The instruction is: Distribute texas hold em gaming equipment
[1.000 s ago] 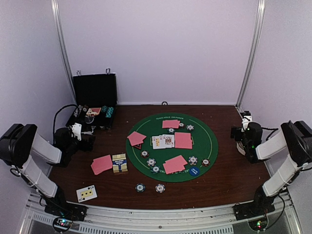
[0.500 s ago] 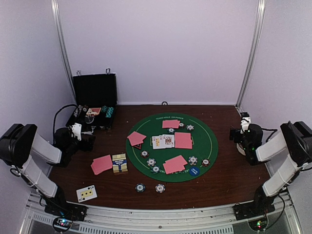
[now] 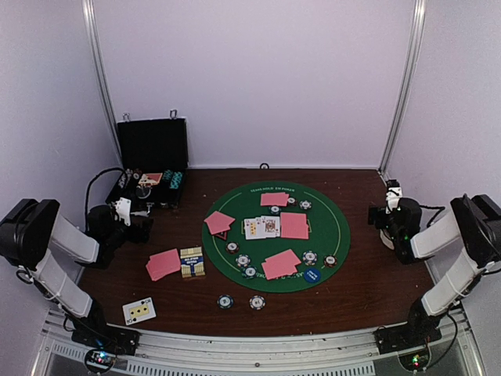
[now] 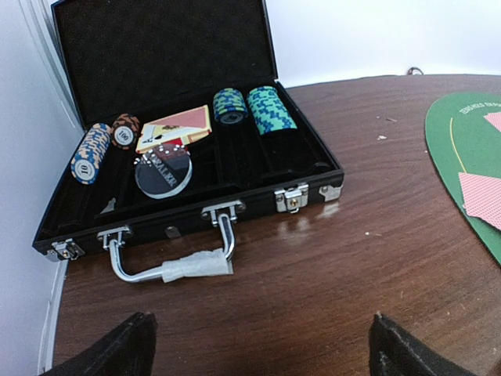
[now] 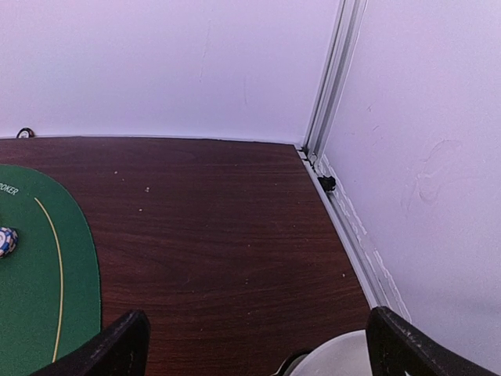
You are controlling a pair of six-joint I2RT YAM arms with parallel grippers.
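Left arm (image 3: 74, 241) folded low, left fingers (image 4: 117, 348) spread wide, empty, right arm (image 3: 435, 235) folded likewise, right fingers (image 5: 117, 345) spread wide, empty

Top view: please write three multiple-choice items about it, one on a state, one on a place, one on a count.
1. The case is:
A) shut
B) open
C) upside down

2. The card box lies:
A) on the table, left of the mat
B) on the mat
C) in the case

3. How many chips lie on the bare table, nearer the arms than the mat?
A) none
B) five
C) two

Answers:
1 B, its lid stands up.
2 A, it rests on wood beside the mat's left edge.
3 C, two chips lie just off the mat's near edge.
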